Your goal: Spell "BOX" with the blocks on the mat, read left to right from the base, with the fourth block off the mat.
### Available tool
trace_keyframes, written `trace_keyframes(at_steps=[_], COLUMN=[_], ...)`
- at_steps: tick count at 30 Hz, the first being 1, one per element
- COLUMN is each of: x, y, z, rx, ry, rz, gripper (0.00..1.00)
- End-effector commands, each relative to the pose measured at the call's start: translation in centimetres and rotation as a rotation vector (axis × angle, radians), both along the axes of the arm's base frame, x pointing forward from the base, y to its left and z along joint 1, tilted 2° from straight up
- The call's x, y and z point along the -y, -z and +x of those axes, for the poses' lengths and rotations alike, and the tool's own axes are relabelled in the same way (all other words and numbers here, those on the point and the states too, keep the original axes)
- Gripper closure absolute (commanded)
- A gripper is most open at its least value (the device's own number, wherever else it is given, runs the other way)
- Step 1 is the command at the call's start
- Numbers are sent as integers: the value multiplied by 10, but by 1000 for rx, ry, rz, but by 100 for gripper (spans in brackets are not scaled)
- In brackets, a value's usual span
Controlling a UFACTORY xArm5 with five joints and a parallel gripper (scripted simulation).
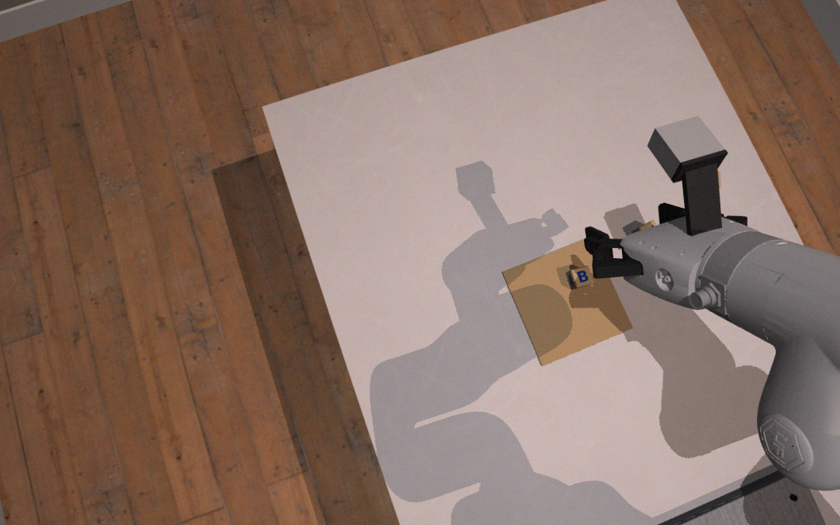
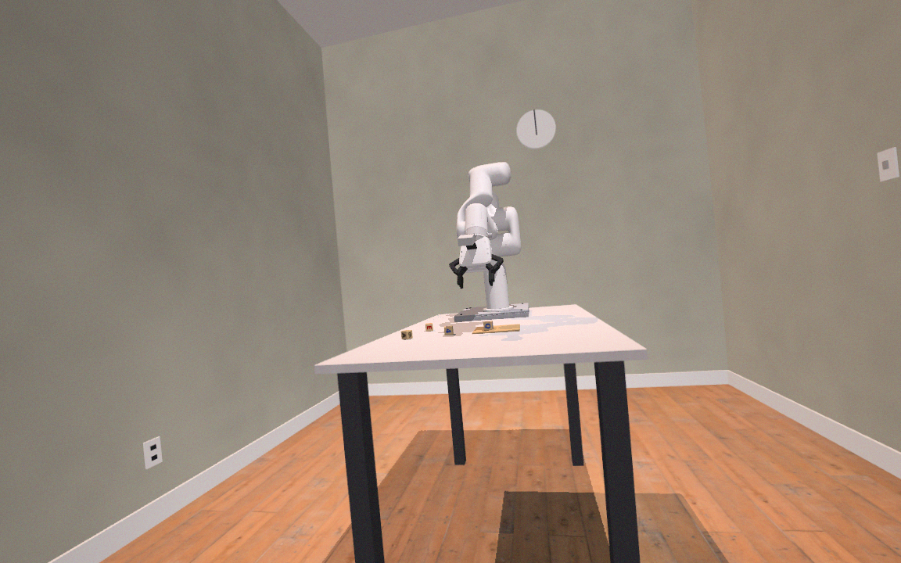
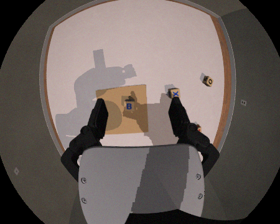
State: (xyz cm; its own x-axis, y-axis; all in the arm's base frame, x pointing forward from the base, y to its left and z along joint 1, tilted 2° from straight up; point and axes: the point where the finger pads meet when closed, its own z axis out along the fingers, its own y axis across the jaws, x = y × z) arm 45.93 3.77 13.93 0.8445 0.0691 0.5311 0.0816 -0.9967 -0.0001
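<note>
My gripper [image 2: 475,283] [image 3: 138,104] is open and empty, high above the table. The tan mat [image 1: 556,349] [image 2: 510,328] [image 3: 140,93] lies flat below it. The B block [image 1: 581,276] [image 2: 487,325] [image 3: 129,106] sits on the mat's far half, right of its middle in the wrist view, blue B up and about upright there. The X block [image 2: 448,330] [image 3: 175,93] is on the table right of the mat, beyond my right fingertip. The O block [image 2: 406,335] [image 3: 208,81] lies farther right, its O turned. A red-lettered block [image 2: 428,327] [image 3: 199,128] is mostly hidden by my right finger in the wrist view.
The white table [image 1: 370,162] [image 2: 544,349] [image 3: 165,46] carries the mat and blocks. Its right edge runs near the O block and the red-lettered block. The arm [image 1: 821,313] covers much of the right side in the top view and casts shadows over the mat.
</note>
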Motion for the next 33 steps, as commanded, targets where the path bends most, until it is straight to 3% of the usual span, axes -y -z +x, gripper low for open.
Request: trace_keyframes(at_steps=[1, 3, 11, 14, 18, 20, 23, 27, 29, 30, 32, 33], x=[3, 7, 12, 17, 17, 22, 22, 27, 27, 30, 30, 32], y=[-6, -13, -22, -34, -34, -49, -49, -66, -66, -75, -75, -86], z=[4, 3, 0, -5, -5, -13, -13, -24, -24, -31, -31, -39], rx=[-62, -121, -185, -252, -252, -322, -322, -396, -396, -434, -434, -472], ry=[8, 16, 26, 36, 36, 46, 46, 57, 57, 62, 62, 67], rz=[-5, -9, -13, -16, -16, -19, -19, -21, -21, -22, -22, -22], gripper=[0, 0, 0, 0, 0, 0, 0, 0, 0, 0, 0, 0])
